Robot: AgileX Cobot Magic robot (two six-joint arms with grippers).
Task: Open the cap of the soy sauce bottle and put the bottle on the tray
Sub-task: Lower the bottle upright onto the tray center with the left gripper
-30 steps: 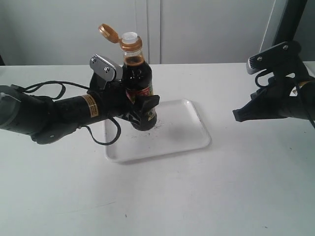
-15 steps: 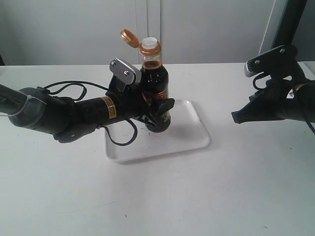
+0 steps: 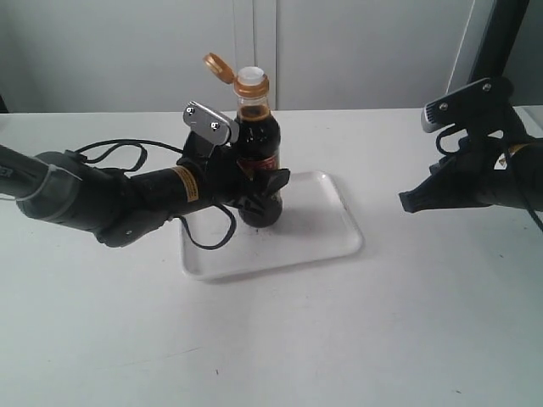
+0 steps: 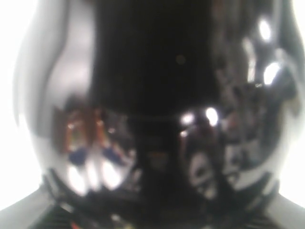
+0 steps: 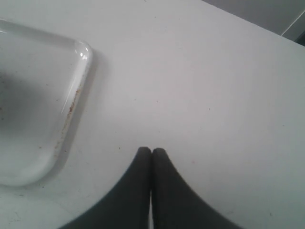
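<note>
The soy sauce bottle (image 3: 256,148) stands upright over the left part of the white tray (image 3: 327,229), its base at the tray floor; whether it rests there I cannot tell. Its golden-brown cap (image 3: 217,67) is flipped open to the left, and the white spout (image 3: 249,81) is bare. My left gripper (image 3: 263,188) is shut on the bottle's lower body. In the left wrist view the dark glass of the bottle (image 4: 157,86) fills the picture and hides the fingers. My right gripper (image 3: 407,201) hovers off the tray's right side, shut and empty, with fingertips (image 5: 144,153) pressed together above the table near the tray's corner (image 5: 78,52).
The white table (image 3: 339,339) spreads around the tray. A black cable (image 3: 102,153) loops behind the left arm. A dark post (image 3: 501,38) stands at the back right behind the right arm.
The left gripper has carried the bottle right over the tray, then lowered it and eased it slightly left. The right arm has barely moved.
</note>
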